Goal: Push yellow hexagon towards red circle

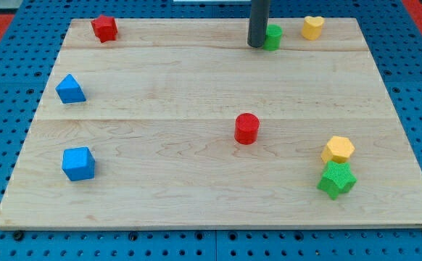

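The yellow hexagon (pixel 338 149) lies at the view's lower right, touching a green star-shaped block (pixel 336 180) just below it. The red circle (pixel 246 128), a short cylinder, stands near the board's middle, to the left of the hexagon and slightly higher. My tip (pixel 256 45) rests near the view's top edge of the board, right beside a small green block (pixel 272 36) that it partly hides. The tip is far above the hexagon and the red circle.
A yellow heart-shaped block (pixel 312 27) sits at the top right. A red block (pixel 104 28) sits at the top left. A blue triangle-like block (pixel 70 89) and a blue cube (pixel 78 163) lie on the left. The wooden board (pixel 160 203) rests on a blue pegboard.
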Robot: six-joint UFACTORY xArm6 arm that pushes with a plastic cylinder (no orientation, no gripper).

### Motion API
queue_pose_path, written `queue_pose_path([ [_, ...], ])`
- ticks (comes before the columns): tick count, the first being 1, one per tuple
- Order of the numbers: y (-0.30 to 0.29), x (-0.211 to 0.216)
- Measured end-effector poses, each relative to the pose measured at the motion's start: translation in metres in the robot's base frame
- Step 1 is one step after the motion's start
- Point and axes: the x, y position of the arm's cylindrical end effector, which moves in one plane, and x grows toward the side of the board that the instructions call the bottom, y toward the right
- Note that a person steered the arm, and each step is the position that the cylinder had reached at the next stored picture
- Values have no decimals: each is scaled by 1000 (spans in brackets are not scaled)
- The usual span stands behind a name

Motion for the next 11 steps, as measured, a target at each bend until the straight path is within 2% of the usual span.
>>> queue_pose_path([
  [1, 25, 28],
  [2, 53, 7],
  [3, 53, -21],
  [4, 68, 67],
  [5, 118, 178],
  [6, 150, 250],
  [7, 136, 249],
  [9, 24, 238],
  [11, -47, 247],
])
